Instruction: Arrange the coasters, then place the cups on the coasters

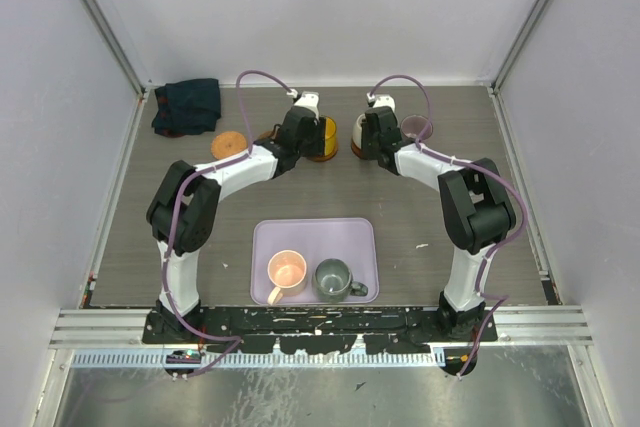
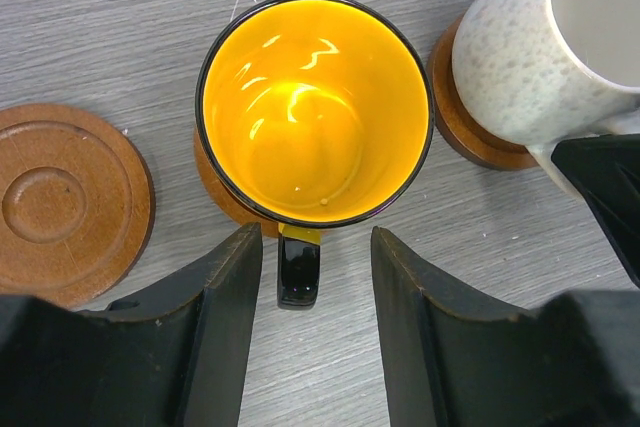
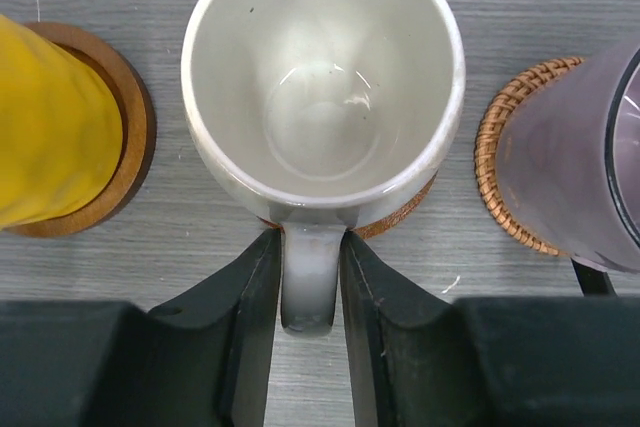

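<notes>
The yellow-orange cup (image 2: 315, 112) stands on a brown coaster (image 2: 215, 187). Its black handle (image 2: 298, 272) lies between the fingers of my left gripper (image 2: 315, 237), which is open with a gap on each side. An empty brown coaster (image 2: 65, 202) lies to its left. The cream white cup (image 3: 320, 77) rests on a coaster (image 3: 400, 215), and my right gripper (image 3: 310, 237) is opening around its handle (image 3: 308, 277). The purple-grey cup (image 3: 570, 177) sits on a woven coaster (image 3: 500, 147). A bare orange-tan coaster (image 1: 229, 144) lies at the far left.
The lilac tray (image 1: 310, 232) near the arm bases holds the pale pink cup (image 1: 287, 269) and the grey-green cup (image 1: 332, 277). A dark folded cloth (image 1: 187, 105) lies at the back left corner. Walls close in the table on three sides.
</notes>
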Controlling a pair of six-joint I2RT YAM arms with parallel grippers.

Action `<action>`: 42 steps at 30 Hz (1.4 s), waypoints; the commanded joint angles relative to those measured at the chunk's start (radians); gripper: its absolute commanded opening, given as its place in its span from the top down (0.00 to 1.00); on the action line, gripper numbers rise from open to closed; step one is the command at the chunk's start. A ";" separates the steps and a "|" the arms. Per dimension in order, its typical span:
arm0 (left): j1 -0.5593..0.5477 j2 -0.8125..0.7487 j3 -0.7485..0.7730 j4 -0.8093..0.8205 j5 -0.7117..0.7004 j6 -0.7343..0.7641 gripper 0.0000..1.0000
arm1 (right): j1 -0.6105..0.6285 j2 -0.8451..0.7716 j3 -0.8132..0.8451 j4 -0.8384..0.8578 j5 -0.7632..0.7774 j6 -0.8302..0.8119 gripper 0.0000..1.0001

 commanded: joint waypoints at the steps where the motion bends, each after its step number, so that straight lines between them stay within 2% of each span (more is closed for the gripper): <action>1: 0.002 -0.064 -0.004 0.050 -0.020 -0.012 0.51 | 0.007 -0.047 0.033 0.085 0.034 0.003 0.63; 15: 0.002 -0.074 -0.024 0.060 -0.021 -0.015 0.51 | 0.021 -0.083 -0.010 0.076 0.080 0.011 0.54; 24: 0.003 -0.123 -0.070 0.084 -0.034 -0.019 0.50 | 0.033 -0.193 -0.100 0.092 0.099 0.030 0.28; 33: 0.002 -0.272 -0.148 0.057 -0.030 0.014 0.42 | 0.060 -0.375 -0.184 0.043 0.091 0.010 0.26; 40: -0.014 -0.527 -0.348 -0.054 -0.052 -0.003 0.42 | 0.083 -0.594 -0.313 -0.061 -0.090 0.016 0.26; 42: -0.032 -0.611 -0.418 -0.094 -0.070 -0.009 0.38 | 0.109 -0.644 -0.341 -0.109 -0.098 0.015 0.26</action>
